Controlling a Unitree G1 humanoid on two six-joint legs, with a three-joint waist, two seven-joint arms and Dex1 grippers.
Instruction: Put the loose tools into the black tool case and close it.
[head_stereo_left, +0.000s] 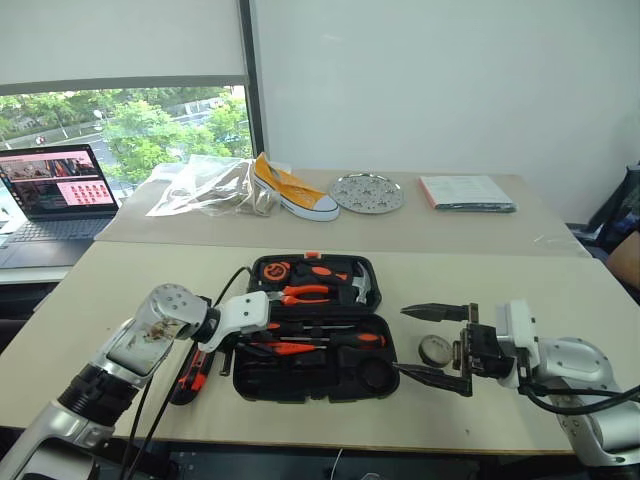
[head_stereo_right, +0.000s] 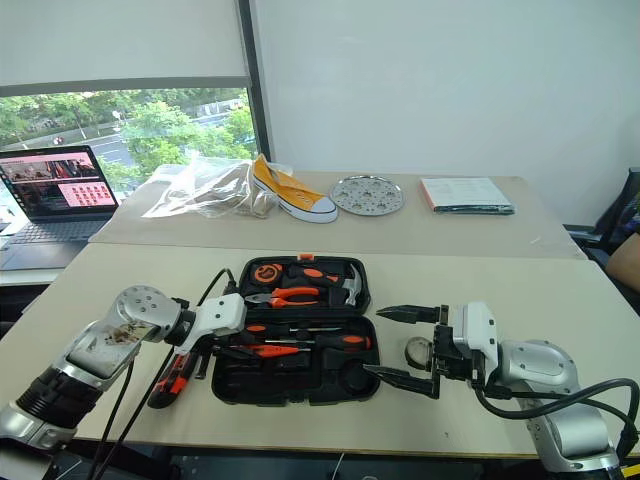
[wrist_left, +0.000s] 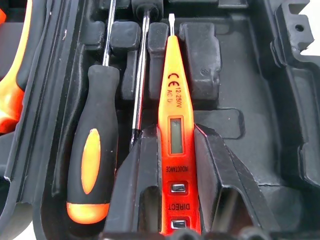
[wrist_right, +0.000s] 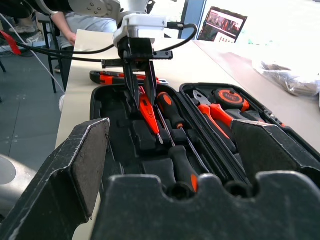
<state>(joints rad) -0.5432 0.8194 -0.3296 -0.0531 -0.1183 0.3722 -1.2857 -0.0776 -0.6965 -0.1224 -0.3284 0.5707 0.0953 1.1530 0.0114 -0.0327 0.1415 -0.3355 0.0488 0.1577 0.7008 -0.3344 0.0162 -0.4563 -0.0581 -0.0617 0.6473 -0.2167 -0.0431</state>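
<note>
Nearest the head camera: left gripper over the near half of the black tool case, jaws clamped narrow on the slim all-orange screwdriver, tip pointing along the moulded recesses

Beside it in the case, two long-shafted screwdrivers, one with its black-and-orange handle seated in a recess, the other lying across the tray with its handle toward the right

Case open and flat on the near table, lid half holding orange-handled pliers, a hammer and a round orange tape measure

Empty round recess in the near right corner of the tray

Orange-and-black utility knife on the table just left of the case, partly under the left arm

Right gripper level, pointing toward the case from its right side, jaws spread wide and holding nothing

Small round object on the table between those fingers, kind not clear

Further back: laptop at far left, clear plastic bag, yellow shoe, round metal plate and a booklet on the far table
</note>
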